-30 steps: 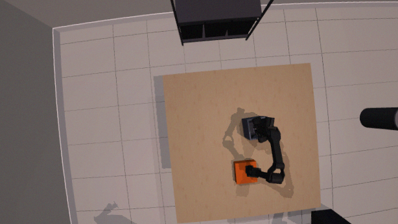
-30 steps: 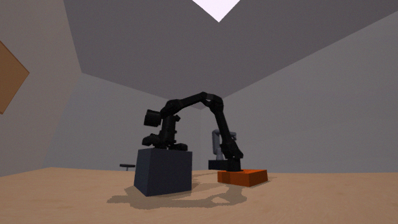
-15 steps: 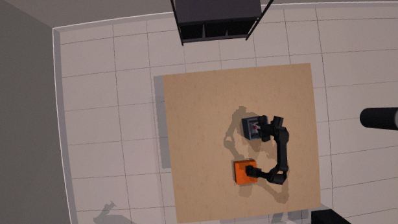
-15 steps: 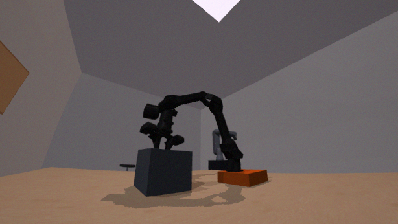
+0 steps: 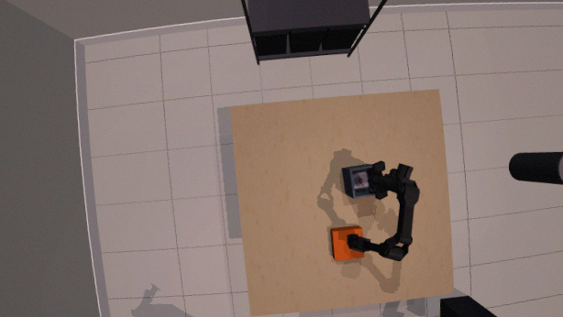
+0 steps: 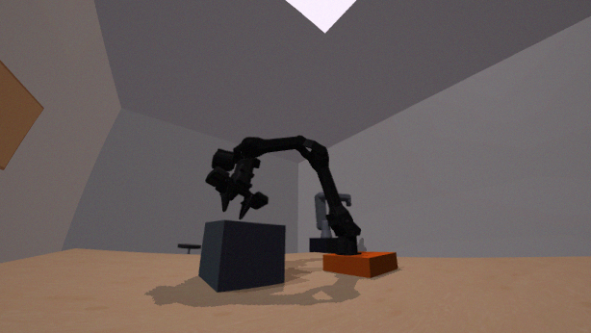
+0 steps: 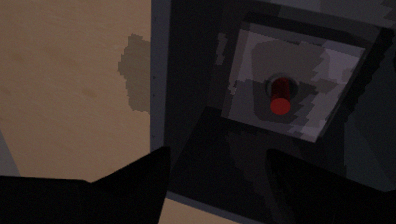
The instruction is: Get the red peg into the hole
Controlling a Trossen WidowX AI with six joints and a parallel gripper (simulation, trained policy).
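Inside the open box point(image 5: 347, 184) point(image 6: 252, 255) point(image 7: 160, 65), left of the arm in the overhead view, the red peg point(image 5: 361, 180) point(image 7: 280, 105) stands in the hole of the pale plate point(image 5: 358, 187) point(image 7: 252, 107) at the bottom, its upper part showing above the surface. To the right, just over the box's rim, hang the jaws point(image 5: 377, 180) point(image 6: 233, 215), parted and gripping nothing, their tips clear of the peg. Farther right the black arm point(image 5: 406, 215) point(image 6: 281, 143) arches back toward its orange base block point(image 5: 340, 252) point(image 6: 346, 264) on the desk point(image 5: 284, 183) point(image 6: 120, 274) point(image 7: 75, 100). The carrying and the release look done, and the peg appears to be in its hole; whether it sits at full depth cannot be told from these angles. If it proves shallow, a straight push from above is what remains; a sideways brush could tilt it.
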